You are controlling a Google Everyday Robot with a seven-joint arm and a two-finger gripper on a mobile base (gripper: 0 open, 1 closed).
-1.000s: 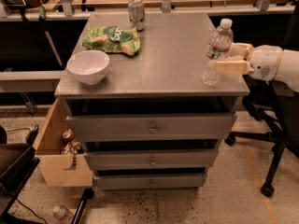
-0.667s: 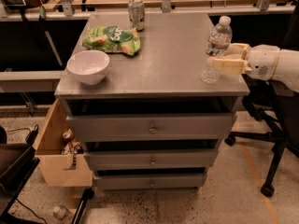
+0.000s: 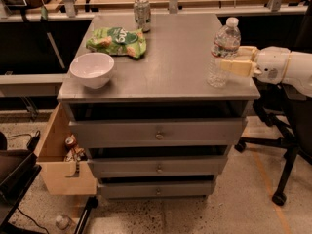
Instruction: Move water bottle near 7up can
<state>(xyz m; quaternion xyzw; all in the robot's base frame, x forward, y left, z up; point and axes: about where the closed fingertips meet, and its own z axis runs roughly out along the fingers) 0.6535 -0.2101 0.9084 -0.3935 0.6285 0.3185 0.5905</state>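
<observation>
Task barely begun: water bottle (image 3: 223, 45) at the right front of the cabinet top, 7up can (image 3: 142, 13) far off at the back edge.

Gripper (image 3: 233, 61) reaches in from the right, level with the bottle's lower half and right against its side. It is clamped on the bottle. Bottle stands upright, base apparently on the grey cabinet top (image 3: 180, 67), close to the right edge. Can stands upright at the rear, left of centre, well apart from the bottle. Green snack bag (image 3: 117, 42) lies just in front of the can; white bowl (image 3: 92, 69) sits at the left front. Judged: the approach is done, while the lift, the carry across to the back left and the set-down beside the can all remain.
</observation>
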